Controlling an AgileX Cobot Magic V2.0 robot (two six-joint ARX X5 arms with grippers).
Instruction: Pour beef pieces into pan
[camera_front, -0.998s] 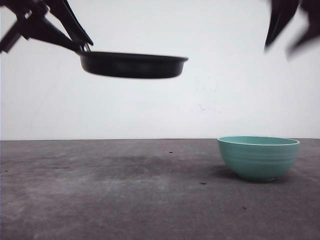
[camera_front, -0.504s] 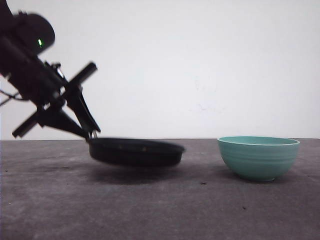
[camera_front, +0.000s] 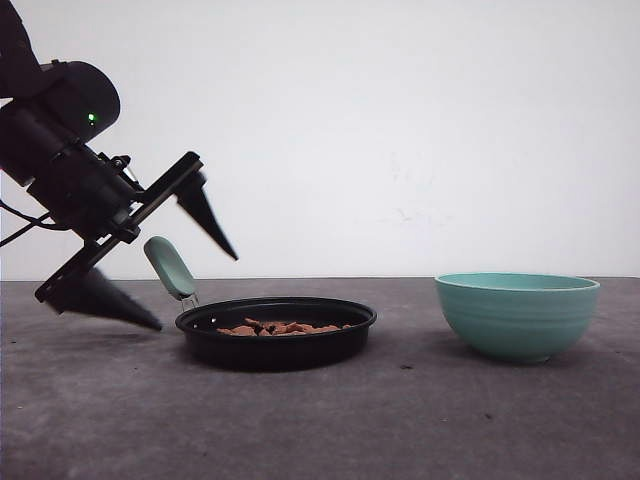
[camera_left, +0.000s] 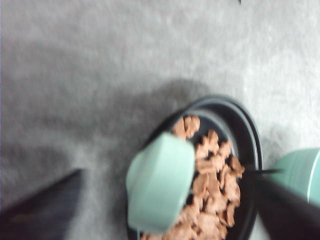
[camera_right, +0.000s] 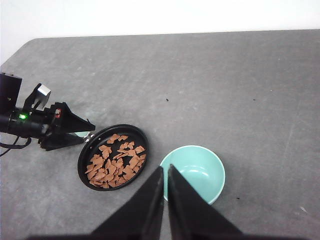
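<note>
The black pan (camera_front: 275, 343) rests on the table, its mint-green handle (camera_front: 170, 266) angled up to the left. Orange-brown beef pieces (camera_front: 281, 327) lie spread inside it. My left gripper (camera_front: 198, 293) is open, one finger on each side of the handle and neither touching it. In the left wrist view the handle (camera_left: 160, 182) sits between the two dark fingers (camera_left: 42, 212), with beef pieces (camera_left: 215, 182) behind it. My right gripper (camera_right: 165, 168) is shut and empty, high above the table to the right of the pan (camera_right: 85, 172).
An empty teal ribbed bowl (camera_front: 517, 314) stands to the right of the pan, a short gap between them; the bowl (camera_right: 196, 172) shows in the right wrist view too. Grey table (camera_front: 330, 430) runs open in front; a white wall stands behind.
The pan came down from the air to the table. My left gripper opened and let go of the handle. The right gripper left the front view's top right.
</note>
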